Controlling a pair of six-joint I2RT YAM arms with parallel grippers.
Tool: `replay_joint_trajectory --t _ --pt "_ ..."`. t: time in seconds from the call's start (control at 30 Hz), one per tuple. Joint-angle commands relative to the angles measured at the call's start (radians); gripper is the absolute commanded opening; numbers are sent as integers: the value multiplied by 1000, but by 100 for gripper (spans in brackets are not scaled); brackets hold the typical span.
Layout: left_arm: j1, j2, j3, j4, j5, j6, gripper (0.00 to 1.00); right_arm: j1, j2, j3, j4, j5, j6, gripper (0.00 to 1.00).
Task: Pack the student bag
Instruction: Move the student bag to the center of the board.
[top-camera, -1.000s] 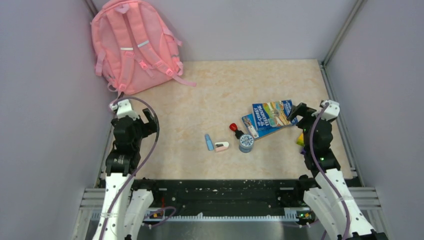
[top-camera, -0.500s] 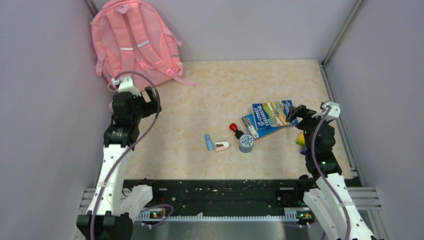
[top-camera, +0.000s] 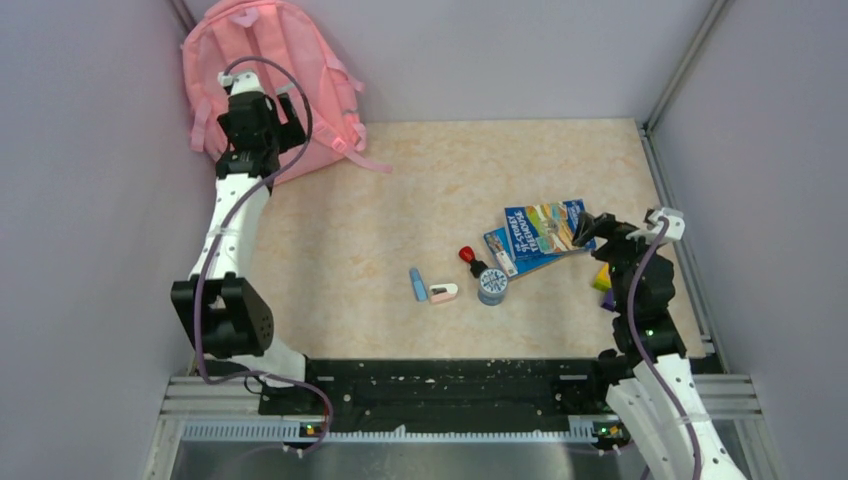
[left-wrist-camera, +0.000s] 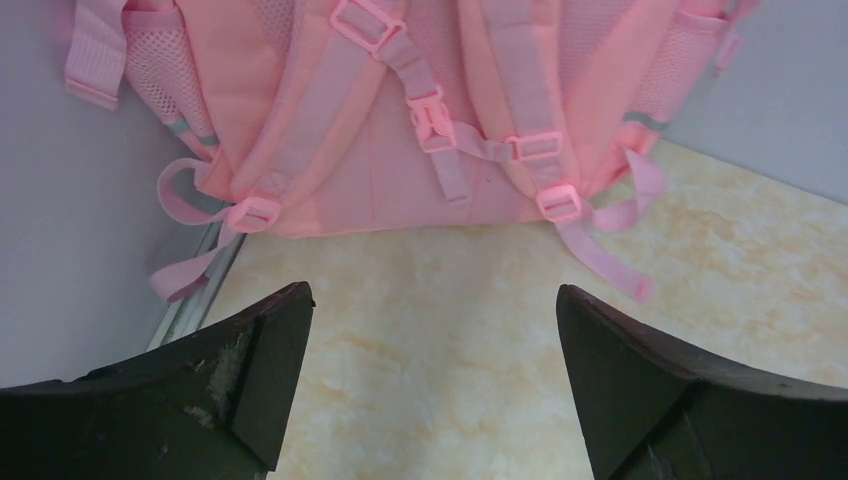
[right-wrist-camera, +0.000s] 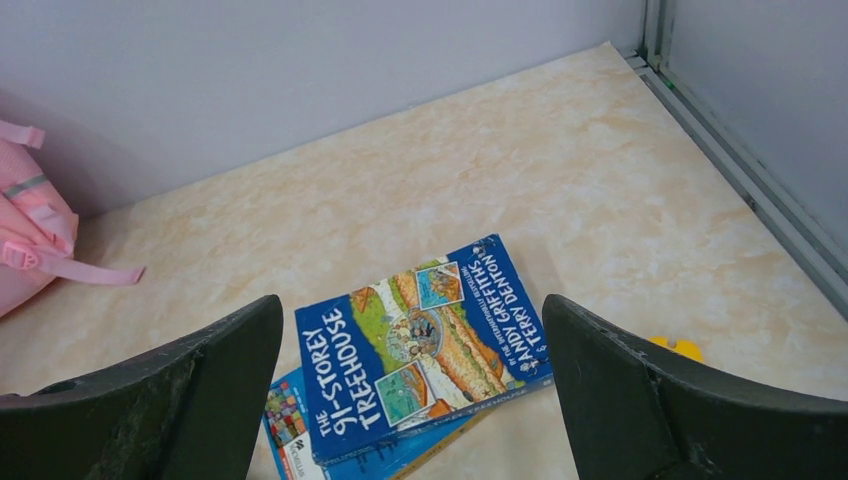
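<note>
Reference landmark: the student bag (top-camera: 325, 95). It leans in the corner where two walls meet, with its bottom edge on the table (top-camera: 420, 190). Its padded back panel and mesh shoulder straps face the arms, and loose strap ends trail onto the table surface.

Left arm: stretched out from its base toward the student bag, with the elbow joint low near the base and the long white link rising to the wrist. The left gripper (left-wrist-camera: 432, 300) sits in front of the bag's lower back panel and points at it. The jaws are spread wide with nothing between them. In the wrist view the fingertips stand just short of the bag's bottom edge, not touching.

Right arm: well apart from the student bag, on the opposite side of the table, bent upward with the wrist about level. The right gripper (right-wrist-camera: 412, 310) is spread wide and empty above the "91-Storey Treehouse" book (top-camera: 545, 228), which lies on a second blue book (top-camera: 497, 245).

Between the books and the bag's side lie a round blue tin (top-camera: 492, 285), a red-topped item (top-camera: 466, 254) and a light blue stick (top-camera: 417, 284)
</note>
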Motion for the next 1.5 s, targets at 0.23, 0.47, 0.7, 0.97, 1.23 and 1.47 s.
replay_joint_trajectory --t 0.23,0.47,0.7,0.97,1.23,1.47 --pt "146 319 285 177 40 15 94 14 -25 -11 7 -15 13 99" --pt "164 551 551 75 -14 35 90 13 -23 -20 25 -30 17 99" --pt "168 669 660 95 -2 62 91 13 -13 -21 35 -41 22 98" --pt "178 714 679 127 27 84 93 14 8 -20 41 -51 21 98" --pt "180 745 688 132 65 136 63 13 10 -18 42 -64 21 97" --pt "176 697 611 183 96 150 3 14 10 -14 35 -66 18 96"
